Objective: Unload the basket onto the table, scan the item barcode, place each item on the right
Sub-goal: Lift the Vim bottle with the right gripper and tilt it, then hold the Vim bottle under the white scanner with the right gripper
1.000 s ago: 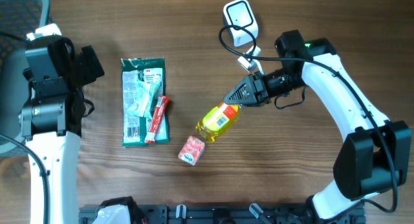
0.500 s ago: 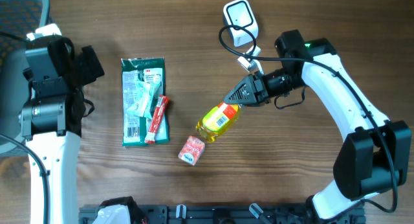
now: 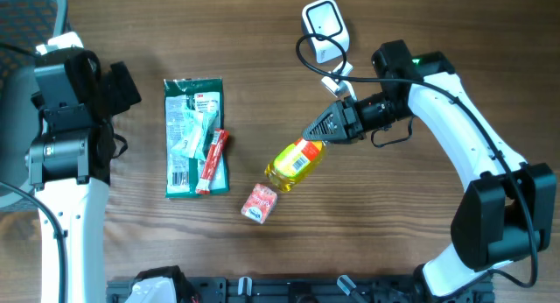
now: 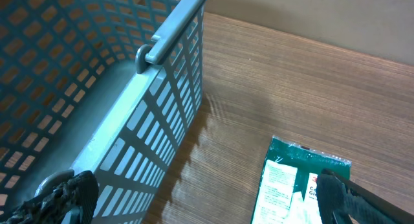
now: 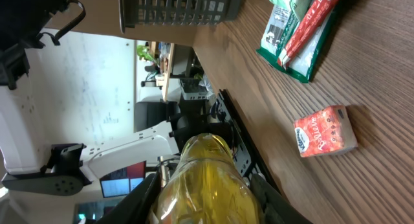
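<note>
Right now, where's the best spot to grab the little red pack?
Come from straight above and pinch the red pack across its narrower width. It lies flat on the table, both long sides free. The bottle is close by one end, so closing across the sides likely avoids it.

The overhead camera looks straight down from high above on the brown wooden table [image 3: 394, 242], with both arms in view. The left wrist camera sits high at the left edge, facing obliquely down on the blue-grey mesh basket [image 4: 97, 88] and one end of the flat green packet [image 4: 294, 185]. The right wrist camera, rolled sideways, looks leftward past the clear yellow plastic bottle [image 5: 204, 182], which is very close. All three views share the packet. The overhead and right wrist views also share the small red carton [image 5: 323, 132].
</note>
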You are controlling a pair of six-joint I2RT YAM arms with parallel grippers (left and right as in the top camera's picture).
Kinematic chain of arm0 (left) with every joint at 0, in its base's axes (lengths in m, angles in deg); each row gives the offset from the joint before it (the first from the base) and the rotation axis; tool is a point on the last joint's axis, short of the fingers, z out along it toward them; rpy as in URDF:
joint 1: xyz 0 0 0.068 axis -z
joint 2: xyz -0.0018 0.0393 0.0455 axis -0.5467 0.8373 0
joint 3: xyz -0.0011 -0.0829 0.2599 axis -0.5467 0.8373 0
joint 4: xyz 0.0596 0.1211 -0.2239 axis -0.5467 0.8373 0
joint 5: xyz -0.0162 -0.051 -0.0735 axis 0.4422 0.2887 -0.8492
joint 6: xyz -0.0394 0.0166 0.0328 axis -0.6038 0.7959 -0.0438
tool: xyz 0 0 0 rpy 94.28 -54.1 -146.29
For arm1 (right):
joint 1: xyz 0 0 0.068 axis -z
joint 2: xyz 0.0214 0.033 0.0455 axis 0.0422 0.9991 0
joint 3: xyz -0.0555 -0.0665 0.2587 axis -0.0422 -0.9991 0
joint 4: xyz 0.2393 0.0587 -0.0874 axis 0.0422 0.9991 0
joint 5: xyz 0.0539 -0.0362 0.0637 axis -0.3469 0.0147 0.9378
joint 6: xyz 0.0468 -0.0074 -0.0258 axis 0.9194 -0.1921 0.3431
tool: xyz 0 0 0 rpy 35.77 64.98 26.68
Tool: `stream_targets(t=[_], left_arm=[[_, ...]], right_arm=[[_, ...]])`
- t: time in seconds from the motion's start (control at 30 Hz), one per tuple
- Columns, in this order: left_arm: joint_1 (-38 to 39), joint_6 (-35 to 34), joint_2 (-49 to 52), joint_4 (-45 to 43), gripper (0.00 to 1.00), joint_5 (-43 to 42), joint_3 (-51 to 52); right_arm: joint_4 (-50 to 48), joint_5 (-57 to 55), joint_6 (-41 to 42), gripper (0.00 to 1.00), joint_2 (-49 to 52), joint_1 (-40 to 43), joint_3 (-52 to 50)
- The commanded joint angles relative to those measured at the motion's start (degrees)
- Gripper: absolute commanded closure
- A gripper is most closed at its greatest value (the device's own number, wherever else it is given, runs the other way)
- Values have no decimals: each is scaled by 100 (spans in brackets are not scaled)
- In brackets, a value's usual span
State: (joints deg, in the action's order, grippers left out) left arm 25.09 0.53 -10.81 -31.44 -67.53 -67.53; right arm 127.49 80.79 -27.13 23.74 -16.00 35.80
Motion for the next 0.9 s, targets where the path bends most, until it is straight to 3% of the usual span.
stream_targets(t=[0.0,0.07,0.17,0.27,0.37,0.5,0.87], left_arm=[[-33,11,7,-15,0,-28,-24],[-33,11,7,-15,0,-28,-24],[-33,11,7,-15,0,-28,-24],[-33,11,7,-15,0,-28,-24],[-33,11,7,-15,0,-28,-24],[-33,11,7,-15,0,-28,-24],[-33,11,7,-15,0,-28,-24]], right_arm=[[-105,293,-70,76,-162,-35,-31],[-376,-149,221,76,-162,-35,-31],[-935,-1902,1419,76,-162,-35,-31],[-1156,-3344,2107,76,-162,-35,-31],[-1290,-4395,2433,76,-160,-35,-31],[-1438,-5112,2430,78,-142,-35,-31],[-1650,-5696,2413,82,-140,-35,-31]])
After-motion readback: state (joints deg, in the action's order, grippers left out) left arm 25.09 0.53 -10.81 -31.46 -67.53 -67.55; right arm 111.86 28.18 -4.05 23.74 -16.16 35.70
